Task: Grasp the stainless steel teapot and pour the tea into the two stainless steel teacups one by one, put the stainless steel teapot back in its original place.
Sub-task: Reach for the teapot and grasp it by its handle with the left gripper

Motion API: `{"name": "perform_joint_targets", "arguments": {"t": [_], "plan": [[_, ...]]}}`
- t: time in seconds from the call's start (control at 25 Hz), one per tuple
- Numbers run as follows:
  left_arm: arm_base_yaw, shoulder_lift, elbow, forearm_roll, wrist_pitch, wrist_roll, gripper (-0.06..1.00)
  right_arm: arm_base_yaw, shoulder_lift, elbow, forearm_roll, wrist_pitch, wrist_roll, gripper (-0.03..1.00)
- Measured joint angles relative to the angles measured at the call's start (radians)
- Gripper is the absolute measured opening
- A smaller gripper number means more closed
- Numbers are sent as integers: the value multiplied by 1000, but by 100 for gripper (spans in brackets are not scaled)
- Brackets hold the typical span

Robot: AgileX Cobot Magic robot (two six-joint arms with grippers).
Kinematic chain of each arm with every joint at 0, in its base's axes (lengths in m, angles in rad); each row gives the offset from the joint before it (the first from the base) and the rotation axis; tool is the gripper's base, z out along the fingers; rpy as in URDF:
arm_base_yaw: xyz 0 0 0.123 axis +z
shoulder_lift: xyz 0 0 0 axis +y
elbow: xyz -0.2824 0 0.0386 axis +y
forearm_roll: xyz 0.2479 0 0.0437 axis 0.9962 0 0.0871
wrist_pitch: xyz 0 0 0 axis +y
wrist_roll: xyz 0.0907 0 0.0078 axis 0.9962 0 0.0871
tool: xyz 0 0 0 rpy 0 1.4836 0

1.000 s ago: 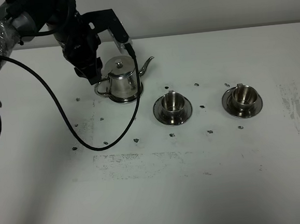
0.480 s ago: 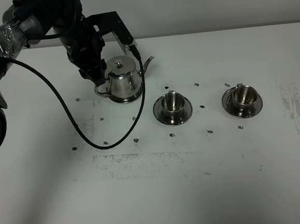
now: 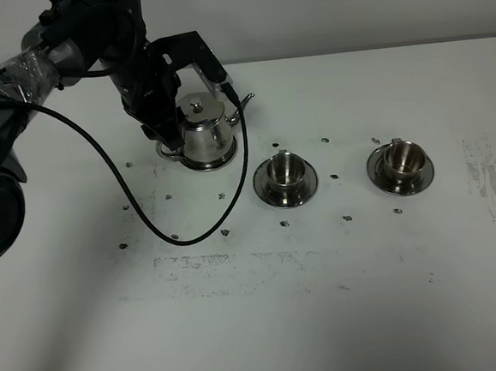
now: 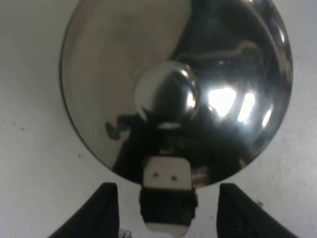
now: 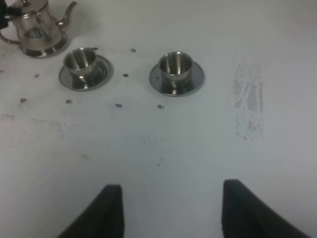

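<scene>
At the left of the counter [image 3: 326,300], left hand [image 4: 168,210] released, jaws astride the stainless steel teapot [image 3: 203,133] handle [image 4: 166,198] (not clenched). Judged: grasping step; next, close squarely.

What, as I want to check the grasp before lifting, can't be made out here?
- How much tea: the lid covers the teapot in every view.
- Handle, exterior high: mostly behind the left gripper.
- Spout, left wrist: beyond the frame edge.
- Contents of the cups: too small and reflective in exterior high and right wrist.
</scene>
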Motion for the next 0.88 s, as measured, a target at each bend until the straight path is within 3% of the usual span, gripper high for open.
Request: {"name": "perform_joint_targets", "arguments": {"t": [0.76,0.88], "plan": [[-5,23,0,-31,-36,-5,44,0,0,0,0,0,0,43],[-5,30,0,-31,-36,-32,41,0,0,0,0,0,0,43]]}}
